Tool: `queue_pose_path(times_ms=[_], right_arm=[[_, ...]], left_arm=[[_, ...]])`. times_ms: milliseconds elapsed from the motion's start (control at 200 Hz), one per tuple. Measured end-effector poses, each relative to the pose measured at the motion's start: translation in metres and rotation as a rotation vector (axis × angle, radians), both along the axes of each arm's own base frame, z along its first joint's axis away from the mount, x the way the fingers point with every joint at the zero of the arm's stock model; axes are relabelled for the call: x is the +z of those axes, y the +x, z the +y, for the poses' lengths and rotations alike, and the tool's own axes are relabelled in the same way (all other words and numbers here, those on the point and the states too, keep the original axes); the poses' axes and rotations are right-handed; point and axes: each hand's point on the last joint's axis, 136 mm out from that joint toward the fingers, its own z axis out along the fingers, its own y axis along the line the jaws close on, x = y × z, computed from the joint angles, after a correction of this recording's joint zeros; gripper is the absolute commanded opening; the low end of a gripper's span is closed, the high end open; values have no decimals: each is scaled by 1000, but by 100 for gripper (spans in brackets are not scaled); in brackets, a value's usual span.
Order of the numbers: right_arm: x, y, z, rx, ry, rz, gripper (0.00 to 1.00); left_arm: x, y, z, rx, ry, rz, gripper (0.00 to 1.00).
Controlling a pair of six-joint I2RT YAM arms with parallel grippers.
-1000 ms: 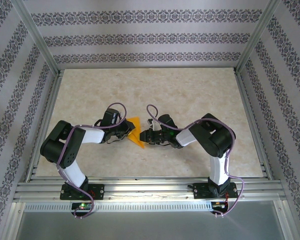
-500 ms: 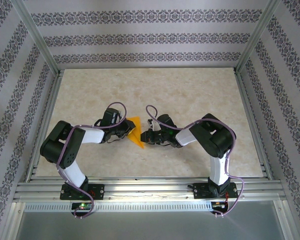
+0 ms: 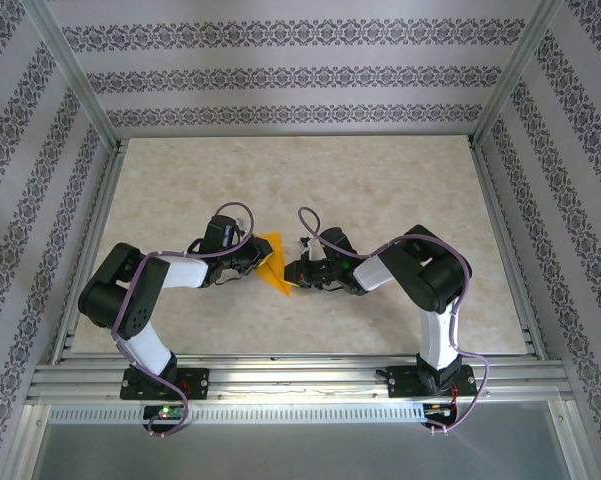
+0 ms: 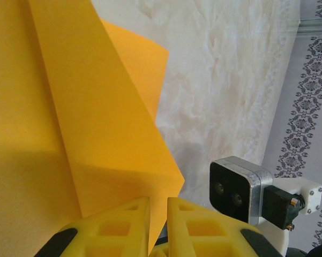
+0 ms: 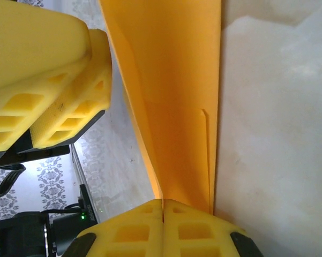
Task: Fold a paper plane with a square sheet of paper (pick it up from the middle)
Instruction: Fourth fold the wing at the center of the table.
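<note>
The paper [image 3: 270,262] sits just left of centre in the top view, a folded orange wedge between my two pincers and, as far as I can tell, raised off the table [image 3: 380,180]. My left pincer [image 3: 252,258] is slightly open at one edge: its pads [image 4: 118,227] stand a little apart at the bottom of that wrist view, with the layers fanning to the upper left. My right pincer [image 3: 291,272] is pressed shut on the opposite edge, its fingertips [image 5: 134,225] meeting over the fold. I judge that gripping both sides would make the thin sheet taut for creasing; a slip could spring the fold open
</note>
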Motion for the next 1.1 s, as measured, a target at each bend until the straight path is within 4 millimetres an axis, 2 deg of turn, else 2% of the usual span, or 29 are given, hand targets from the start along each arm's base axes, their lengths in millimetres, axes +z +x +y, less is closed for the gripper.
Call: queue_pose_path(times_ms=[490, 779, 1099], right_arm=[[0, 3, -3, -27, 34, 33, 0], [0, 4, -4, -28, 39, 37, 0], [0, 4, -4, -28, 51, 51, 0]], left_arm=[[-3, -5, -8, -32, -10, 13, 15], [-8, 6, -14, -39, -6, 15, 14], [-18, 8, -15, -40, 1, 28, 14]])
